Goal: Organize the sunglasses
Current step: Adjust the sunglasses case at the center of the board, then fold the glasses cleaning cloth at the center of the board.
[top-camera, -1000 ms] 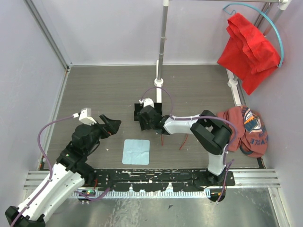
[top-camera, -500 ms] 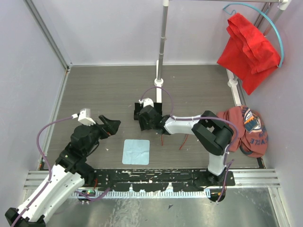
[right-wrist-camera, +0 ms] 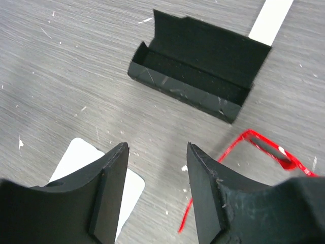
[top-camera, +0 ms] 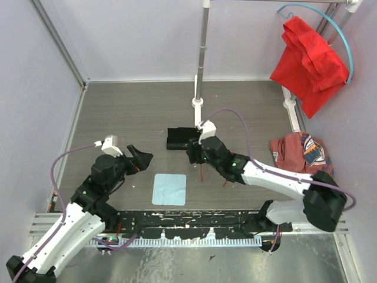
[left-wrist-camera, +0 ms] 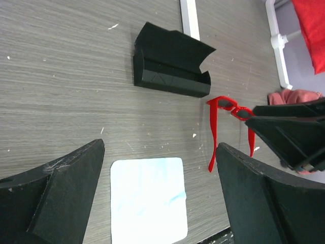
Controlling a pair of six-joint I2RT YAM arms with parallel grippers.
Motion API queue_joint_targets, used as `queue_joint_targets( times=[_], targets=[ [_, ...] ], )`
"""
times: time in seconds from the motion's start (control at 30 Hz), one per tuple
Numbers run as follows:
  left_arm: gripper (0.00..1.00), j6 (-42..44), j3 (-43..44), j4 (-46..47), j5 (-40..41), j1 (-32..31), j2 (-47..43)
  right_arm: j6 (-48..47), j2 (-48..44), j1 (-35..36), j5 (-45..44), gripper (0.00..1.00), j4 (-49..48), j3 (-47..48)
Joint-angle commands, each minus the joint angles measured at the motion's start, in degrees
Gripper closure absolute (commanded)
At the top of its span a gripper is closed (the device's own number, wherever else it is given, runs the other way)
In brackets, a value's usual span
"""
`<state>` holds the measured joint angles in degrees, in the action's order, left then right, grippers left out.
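Note:
The red sunglasses [left-wrist-camera: 227, 104] lie on the table with arms unfolded, just right of the open black case [left-wrist-camera: 170, 68]. In the top view only their slim red arms [top-camera: 201, 172] show below my right arm. The case [top-camera: 178, 140] lies open and empty; it also shows in the right wrist view [right-wrist-camera: 198, 76]. My right gripper [top-camera: 194, 155] is open and empty, hovering beside the sunglasses [right-wrist-camera: 264, 148]. My left gripper [top-camera: 139, 158] is open and empty, left of the pale blue cloth [top-camera: 169, 188].
A white pole base [top-camera: 197, 104] stands behind the case. A red garment [top-camera: 309, 56] hangs at the back right. A reddish printed garment [top-camera: 306, 159] lies at the right edge. A black rail [top-camera: 194, 221] runs along the near edge.
My right gripper has risen, and its arm has unfolded, leaving the case uncovered. The left arm has barely moved.

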<state>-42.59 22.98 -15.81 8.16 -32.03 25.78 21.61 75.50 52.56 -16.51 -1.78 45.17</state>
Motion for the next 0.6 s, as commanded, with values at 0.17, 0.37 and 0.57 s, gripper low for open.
queue_joint_targets(
  times=[0.17,0.37,0.57],
  targets=[
    [0.02,2.4,1.6,-1.2,-5.3,-0.1,4.9,2.0,-12.9,0.5,-0.4,0.52,-0.2,-8.8],
    [0.02,2.9,0.0,-0.8,-7.4,-0.1,6.7,2.5,-14.4,2.1,1.6,0.52,-1.4,-11.1],
    [0.02,4.4,-0.7,-2.2,-8.5,-0.1,8.3,2.4,-10.3,6.0,0.1,0.52,-1.5,-10.3]
  ],
)
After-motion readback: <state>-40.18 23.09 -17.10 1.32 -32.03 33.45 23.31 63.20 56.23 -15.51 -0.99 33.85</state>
